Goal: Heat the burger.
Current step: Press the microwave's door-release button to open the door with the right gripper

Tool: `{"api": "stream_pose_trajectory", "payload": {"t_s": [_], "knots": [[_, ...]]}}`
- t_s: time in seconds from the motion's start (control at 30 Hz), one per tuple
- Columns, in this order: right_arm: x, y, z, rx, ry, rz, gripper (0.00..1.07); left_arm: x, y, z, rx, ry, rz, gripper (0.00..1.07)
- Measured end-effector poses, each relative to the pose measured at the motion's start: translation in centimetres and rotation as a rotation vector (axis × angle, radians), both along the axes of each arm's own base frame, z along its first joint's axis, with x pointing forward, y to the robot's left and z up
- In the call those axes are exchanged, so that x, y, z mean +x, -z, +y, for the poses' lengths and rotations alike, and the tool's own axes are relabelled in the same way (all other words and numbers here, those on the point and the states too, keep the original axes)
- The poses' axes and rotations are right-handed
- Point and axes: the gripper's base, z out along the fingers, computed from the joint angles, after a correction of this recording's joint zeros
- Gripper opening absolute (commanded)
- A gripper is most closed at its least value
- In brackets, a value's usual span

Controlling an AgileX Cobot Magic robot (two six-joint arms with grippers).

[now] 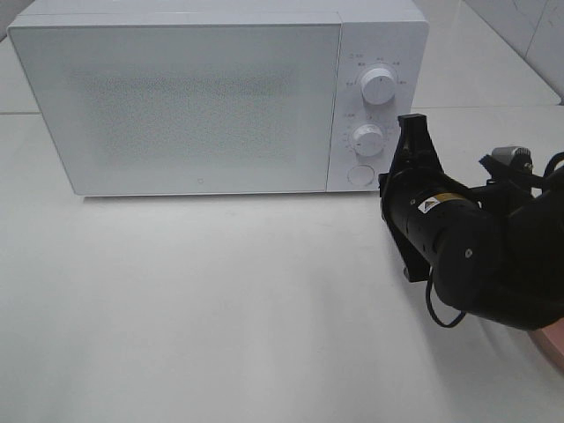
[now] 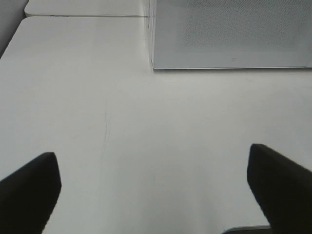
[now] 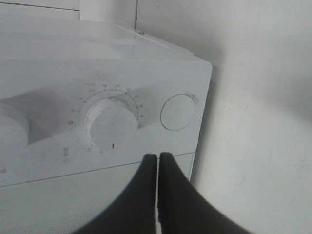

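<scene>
The burger is out of view in every frame. The white microwave [image 1: 203, 106] stands at the back of the table with its door closed; it also shows in the left wrist view [image 2: 229, 34] and the right wrist view [image 3: 97, 73]. My right gripper [image 1: 411, 123] is shut and empty, its tips [image 3: 158, 157] just in front of the control panel, close to the lower knob [image 1: 367, 139] [image 3: 112, 122] and the round button [image 1: 359, 174] [image 3: 177, 112]. My left gripper [image 2: 153, 195] is open and empty, held high and back out of the head view, facing the bare table and the microwave's left corner.
An upper knob [image 1: 378, 85] sits above the lower one. An edge of a pink plate [image 1: 551, 339] shows at the right, under the right arm. The white table [image 1: 220, 300] stretches in front of the microwave.
</scene>
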Motion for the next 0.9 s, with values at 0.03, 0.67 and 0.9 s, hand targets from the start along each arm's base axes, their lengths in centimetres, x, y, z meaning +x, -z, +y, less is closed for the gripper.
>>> {"api": "stream_pose_trajectory", "payload": {"t_s": [0.03,0.67,0.9], "knots": [[0.1,0.2,-0.1,0.001,0.005,0.004,0.0,0.0,0.0,0.0,0.0,0.0,0.0,0.96],[3.7,3.5,2.0,0.011,0.0,0.023,0.0,0.0,0.0,0.0,0.0,0.0,0.0,0.96],[4.9,3.9,1.9,0.007,0.007,0.017,0.0,0.0,0.0,0.0,0.0,0.0,0.0,0.96]]}}
